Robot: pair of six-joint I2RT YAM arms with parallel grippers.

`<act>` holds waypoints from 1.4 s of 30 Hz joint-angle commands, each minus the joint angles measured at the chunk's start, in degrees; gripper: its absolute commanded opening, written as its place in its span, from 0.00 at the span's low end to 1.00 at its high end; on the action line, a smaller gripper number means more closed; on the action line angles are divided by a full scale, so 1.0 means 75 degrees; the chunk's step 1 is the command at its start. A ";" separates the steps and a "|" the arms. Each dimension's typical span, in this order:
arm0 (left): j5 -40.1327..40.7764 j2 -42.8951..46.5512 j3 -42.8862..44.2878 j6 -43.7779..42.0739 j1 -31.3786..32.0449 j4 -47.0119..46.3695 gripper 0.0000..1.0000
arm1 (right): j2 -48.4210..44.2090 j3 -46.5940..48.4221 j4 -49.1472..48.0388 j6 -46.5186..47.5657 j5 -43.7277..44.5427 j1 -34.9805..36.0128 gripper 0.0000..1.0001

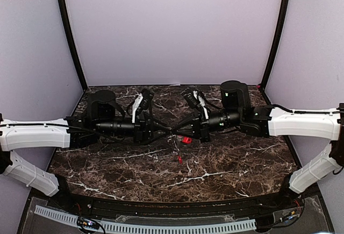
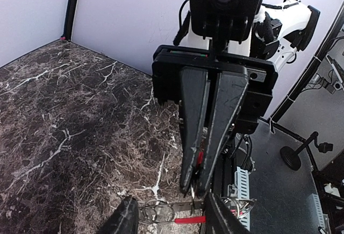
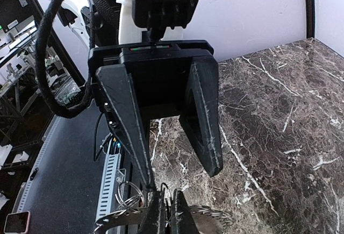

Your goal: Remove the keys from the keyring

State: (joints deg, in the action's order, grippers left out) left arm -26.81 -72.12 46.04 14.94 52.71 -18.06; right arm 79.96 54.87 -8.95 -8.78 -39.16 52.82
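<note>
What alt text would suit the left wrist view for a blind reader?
The right tool, shut on the wire keyring with its red sleeve, faces the camera; the left tool's open fingers flank the ring above a dark marble table.

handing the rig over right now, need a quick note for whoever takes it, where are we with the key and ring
Left pincer: open, fingers either side of the keyring, not gripping.
Right pincer: shut on the keyring, holding it between the two arms.
Key: tiny red piece just below the ring in the top view; cannot tell if it hangs on the wire or lies on the table.
Done: ring in hand.
Left: check the key; if it is on the ring, probably work it off with the left pincer.
</note>
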 commanded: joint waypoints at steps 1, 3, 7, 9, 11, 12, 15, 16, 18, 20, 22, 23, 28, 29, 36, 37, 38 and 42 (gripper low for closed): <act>-0.0333 -0.0007 0.0260 -0.0171 -0.0008 -0.0045 0.35 | -0.0044 0.0278 -0.0189 0.0051 -0.0243 -0.0034 0.00; -0.0503 -0.0060 0.0269 -0.0150 -0.0008 -0.0105 0.28 | -0.0049 0.0278 -0.0181 0.0055 -0.0241 -0.0040 0.00; -0.0677 -0.0110 0.0271 -0.0158 -0.0008 -0.0132 0.25 | -0.0070 0.0284 -0.0192 0.0047 -0.0235 -0.0046 0.00; -0.0772 -0.0139 0.0279 -0.0177 -0.0008 -0.0137 0.25 | -0.0080 0.0278 -0.0190 0.0039 -0.0251 -0.0057 0.00; -0.0954 -0.0173 0.0283 -0.0188 -0.0008 -0.0166 0.25 | -0.0091 0.0289 -0.0189 0.0030 -0.0260 -0.0056 0.00; -0.1029 -0.0186 0.0283 -0.0196 -0.0010 -0.0210 0.25 | -0.0091 0.0298 -0.0184 0.0033 -0.0272 -0.0059 0.00; -0.1185 -0.0258 0.0323 -0.0194 -0.0011 -0.0234 0.24 | -0.0080 0.0322 -0.0198 0.0008 -0.0312 -0.0065 0.00; -0.1203 -0.0271 0.0335 -0.0193 -0.0009 -0.0248 0.21 | -0.0070 0.0330 -0.0199 0.0016 -0.0327 -0.0069 0.00; -0.1249 -0.0297 0.0345 -0.0199 -0.0009 -0.0286 0.12 | -0.0057 0.0339 -0.0190 -0.0004 -0.0322 -0.0066 0.00; -0.1316 -0.0310 0.0336 -0.0212 -0.0014 -0.0340 0.03 | -0.0065 0.0328 -0.0189 -0.0029 -0.0280 -0.0086 0.00; -0.1356 -0.0284 0.0272 -0.0207 -0.0009 -0.0431 0.00 | -0.0088 0.0288 -0.0274 -0.0091 -0.0356 -0.0138 0.00; -0.1374 -0.0267 0.0236 -0.0200 -0.0008 -0.0500 0.00 | -0.0106 0.0244 -0.0373 -0.0156 -0.0442 -0.0175 0.00; -0.1383 -0.0076 -0.0010 -0.0181 -0.0008 -0.0841 0.00 | -0.0253 0.0043 -0.0657 -0.0248 -0.0705 -0.0251 0.14; -0.1390 -0.0030 -0.0060 -0.0181 -0.0008 -0.0935 0.00 | -0.0290 -0.0008 -0.0696 -0.0238 -0.0699 -0.0257 0.18; -0.1492 0.0201 -0.0312 -0.0221 -0.0008 -0.1530 0.00 | -0.0462 -0.0323 -0.0927 -0.0303 -0.0784 -0.0341 0.41; -0.1533 0.0226 -0.0330 -0.0228 -0.0008 -0.1583 0.00 | -0.0492 -0.0397 -0.1013 -0.0327 -0.0860 -0.0355 0.44; -0.1586 0.0237 -0.0352 -0.0229 -0.0011 -0.1647 0.00 | -0.0525 -0.0467 -0.1120 -0.0354 -0.0923 -0.0365 0.45; -0.1927 0.0267 -0.0431 -0.0210 -0.0008 -0.1945 0.00 | -0.0601 -0.0745 -0.1439 -0.0276 -0.1081 -0.0398 0.51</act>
State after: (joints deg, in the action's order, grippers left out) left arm -37.91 -72.16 43.68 13.82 52.66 -27.38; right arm 76.90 51.22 -15.07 -11.16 -45.15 50.33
